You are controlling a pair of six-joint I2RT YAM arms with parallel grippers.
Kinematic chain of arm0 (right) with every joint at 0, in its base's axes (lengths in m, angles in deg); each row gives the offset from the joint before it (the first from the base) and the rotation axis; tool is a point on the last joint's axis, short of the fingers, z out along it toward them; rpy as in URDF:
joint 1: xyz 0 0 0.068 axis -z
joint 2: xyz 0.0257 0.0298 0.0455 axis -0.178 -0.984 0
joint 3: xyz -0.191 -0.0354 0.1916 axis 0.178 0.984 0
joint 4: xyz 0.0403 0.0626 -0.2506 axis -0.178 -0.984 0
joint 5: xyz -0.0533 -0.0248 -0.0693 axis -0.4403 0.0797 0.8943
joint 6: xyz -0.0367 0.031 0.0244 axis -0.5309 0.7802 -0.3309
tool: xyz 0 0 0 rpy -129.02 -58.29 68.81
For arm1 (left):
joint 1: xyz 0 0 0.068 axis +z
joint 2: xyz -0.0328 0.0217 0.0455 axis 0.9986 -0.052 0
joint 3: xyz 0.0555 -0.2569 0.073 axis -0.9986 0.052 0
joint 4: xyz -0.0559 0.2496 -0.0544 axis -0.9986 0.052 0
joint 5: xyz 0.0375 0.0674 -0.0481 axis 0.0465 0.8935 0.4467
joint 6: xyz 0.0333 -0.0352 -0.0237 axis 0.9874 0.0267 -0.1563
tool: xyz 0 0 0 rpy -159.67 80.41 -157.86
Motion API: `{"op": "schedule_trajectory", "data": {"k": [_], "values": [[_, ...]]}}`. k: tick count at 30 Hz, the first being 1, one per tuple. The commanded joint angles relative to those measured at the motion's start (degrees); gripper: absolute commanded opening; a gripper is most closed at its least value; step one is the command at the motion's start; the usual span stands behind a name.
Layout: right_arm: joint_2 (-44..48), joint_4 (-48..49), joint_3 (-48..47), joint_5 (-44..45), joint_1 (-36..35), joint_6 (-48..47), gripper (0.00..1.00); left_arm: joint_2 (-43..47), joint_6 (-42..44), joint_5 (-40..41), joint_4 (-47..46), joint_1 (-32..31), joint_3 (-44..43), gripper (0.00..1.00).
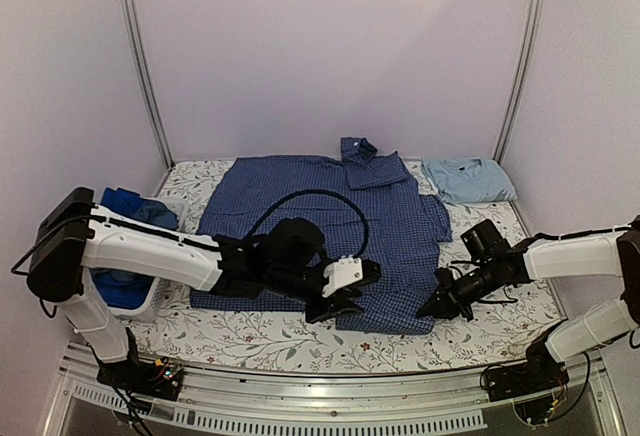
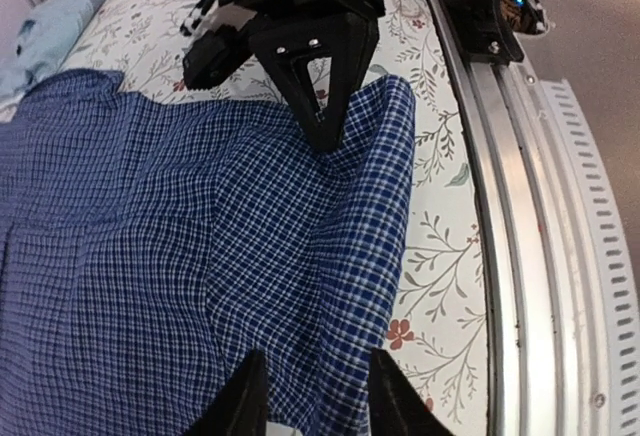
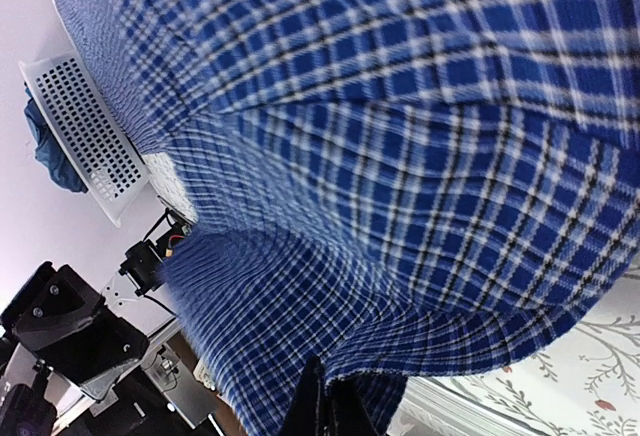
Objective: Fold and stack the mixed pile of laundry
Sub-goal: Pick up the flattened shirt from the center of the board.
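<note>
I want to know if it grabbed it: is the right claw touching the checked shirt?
Touching. Left wrist view shows the right gripper pinching the checked shirt at its raised edge.

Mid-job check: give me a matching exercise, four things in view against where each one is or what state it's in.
Things:
1 checked shirt
2 light-blue shirt
3 white basket
4 right tool

Places or states:
A folded, far right corner
B left edge, blue garments inside
C shut on a near hem corner
D spread flat in the middle

Pairs: 1-D, 2-A, 3-B, 4-C.
</note>
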Motion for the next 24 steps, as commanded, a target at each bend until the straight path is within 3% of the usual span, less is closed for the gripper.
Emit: {"op": "schedule_trajectory", "data": {"k": [1,7,9,13,14,19,24], "values": [[4.6,-4.6,-2.5,3.2,1.3,-1.3,0.00,7.7,-16.6,3.4,7.5,5.3,2.3,0.42],[11.7,-8.3,-0.1,4.5,5.3,-2.2,0.00,25.6,-50.0,8.2,21.4,16.4,10.6,0.48],[12.0,-8.7,0.1,4.4,5.6,-3.3,0.00,29.9,-56.7,9.1,27.8,17.8,11.9,0.49],[10.3,-9.3,-0.4,3.2,5.7,-5.1,0.00,35.9,-71.4,14.8,42.7,17.9,14.3,0.30],[9.6,-9.4,-0.8,3.0,5.7,-5.9,0.00,37.1,-75.8,16.7,46.3,17.9,15.3,0.30],[6.4,-10.2,-3.4,2.8,5.7,-8.8,0.00,37.8,-85.5,21.0,56.7,20.0,19.1,0.34],[3.8,-11.5,-6.0,3.3,5.7,-11.4,0.00,32.4,-88.2,21.3,56.6,24.7,21.1,0.33]]}}
